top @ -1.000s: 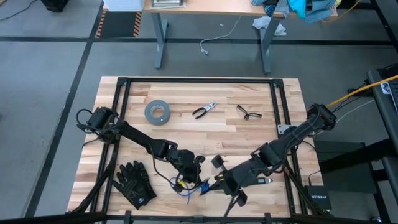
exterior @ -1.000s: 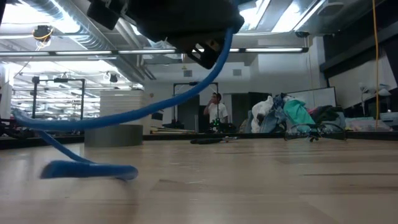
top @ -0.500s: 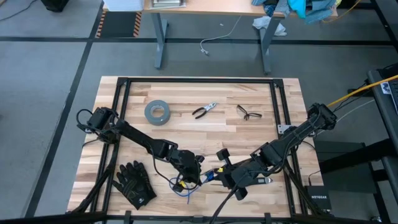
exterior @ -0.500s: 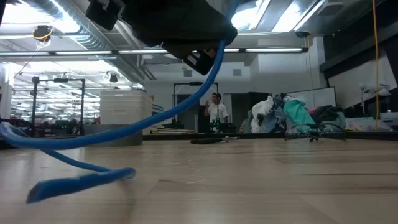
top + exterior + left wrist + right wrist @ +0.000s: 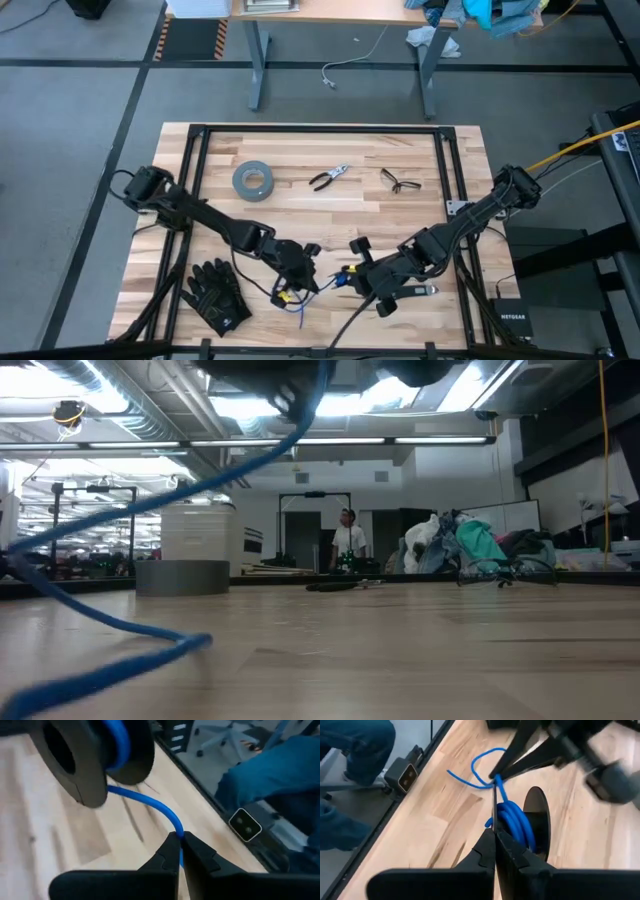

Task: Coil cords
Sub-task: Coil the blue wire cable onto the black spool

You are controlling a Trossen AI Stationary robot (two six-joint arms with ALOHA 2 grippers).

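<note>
The left gripper (image 5: 179,851) is closed on the blue cord (image 5: 150,805), pinched at the fingertips. From there the cord is run straight across to the coil just beside the right gripper (image 5: 495,845), whose fingers are shut, with the coil (image 5: 516,824) directly ahead of them; loose cord trails behind

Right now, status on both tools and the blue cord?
Left tool shut on thin blue cord. Right tool shut, holding black spool wound with cord. Loose end trails on wooden table; nothing blocking.
</note>
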